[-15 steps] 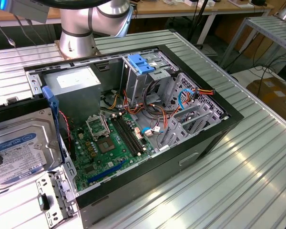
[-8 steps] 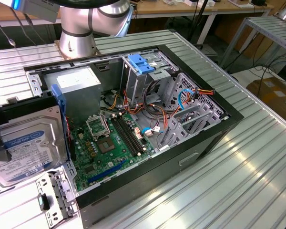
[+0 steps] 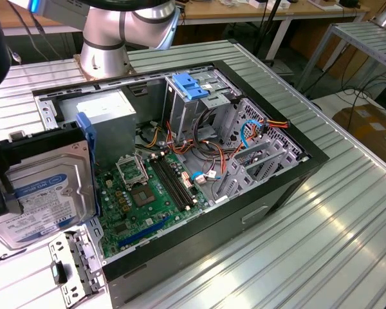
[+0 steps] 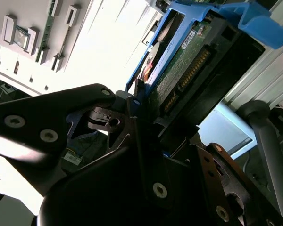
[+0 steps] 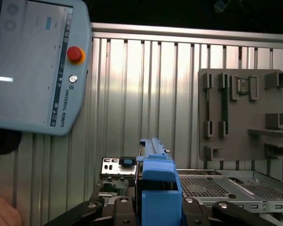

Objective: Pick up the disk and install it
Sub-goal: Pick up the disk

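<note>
One disk [image 3: 42,199] sits clamped in the end effector [image 4: 137,108].

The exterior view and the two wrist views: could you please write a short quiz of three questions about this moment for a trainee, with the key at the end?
1. True or false: the disk already sits in a bay inside the computer case.
2. What does the pincer hold? A) an orange cable B) the disk C) a memory stick
3. Fill the gap: the plastic frame around the disk is ___ in colour.

Key:
1. False. The disk hangs in the pincer at the exterior view's left, not in a bay.
2. B
3. blue
</note>
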